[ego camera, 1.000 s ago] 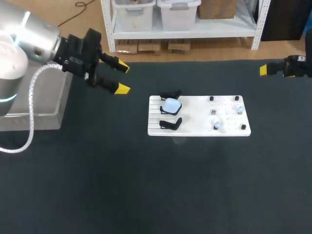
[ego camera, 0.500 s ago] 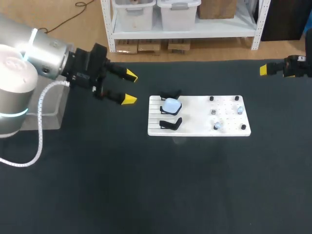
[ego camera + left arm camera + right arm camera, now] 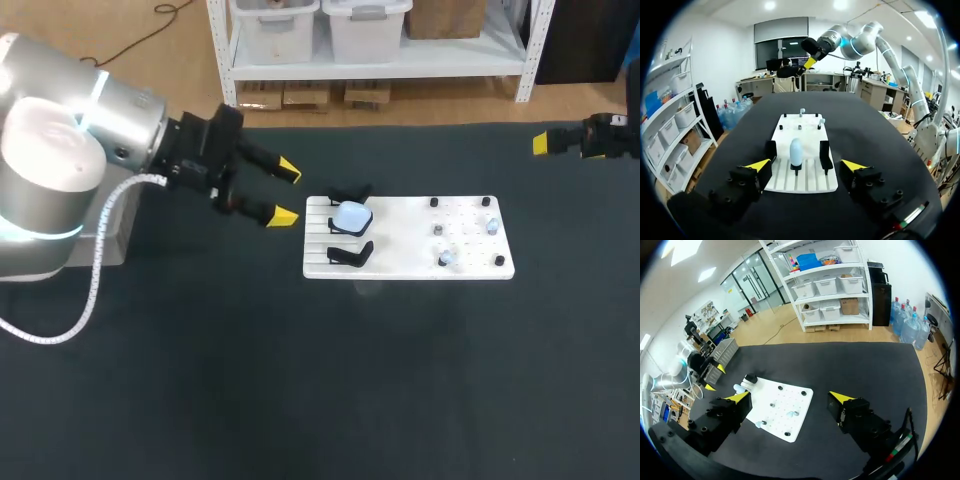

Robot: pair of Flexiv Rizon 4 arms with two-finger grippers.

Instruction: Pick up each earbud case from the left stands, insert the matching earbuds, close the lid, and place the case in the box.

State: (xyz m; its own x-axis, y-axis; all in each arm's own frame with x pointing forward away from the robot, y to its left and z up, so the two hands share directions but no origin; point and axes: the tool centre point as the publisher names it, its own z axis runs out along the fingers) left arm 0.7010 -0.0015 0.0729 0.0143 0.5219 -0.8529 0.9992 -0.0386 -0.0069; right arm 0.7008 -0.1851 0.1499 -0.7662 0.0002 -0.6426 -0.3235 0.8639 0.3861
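From above, we see our left gripper (image 3: 285, 193) just beside the left edge of the white board (image 3: 400, 255), its fingers spread wide with nothing between them. The pale blue case (image 3: 351, 215) sits on the board's left part, between two black stands (image 3: 350, 254), one beyond it and one nearer. Small earbuds (image 3: 447, 258) sit on the board's right part. Our right gripper (image 3: 570, 140) is at the table's far right edge, well apart from the board; here we cannot tell how its fingers stand. Through the left wrist, the left gripper (image 3: 805, 165) is wide open, and the case (image 3: 796, 152) stands upright ahead of it, roughly in line with the gap between its fingers and apart from both. The stands (image 3: 825, 155) flank it, and the earbuds (image 3: 821, 121) lie farther along the board (image 3: 810, 132). Through the right wrist, the right gripper (image 3: 790, 397) is also wide and empty, above the dark table. The board (image 3: 785, 412) lies ahead of it, with the case (image 3: 741, 387) at its far end, near the left gripper (image 3: 715, 378).
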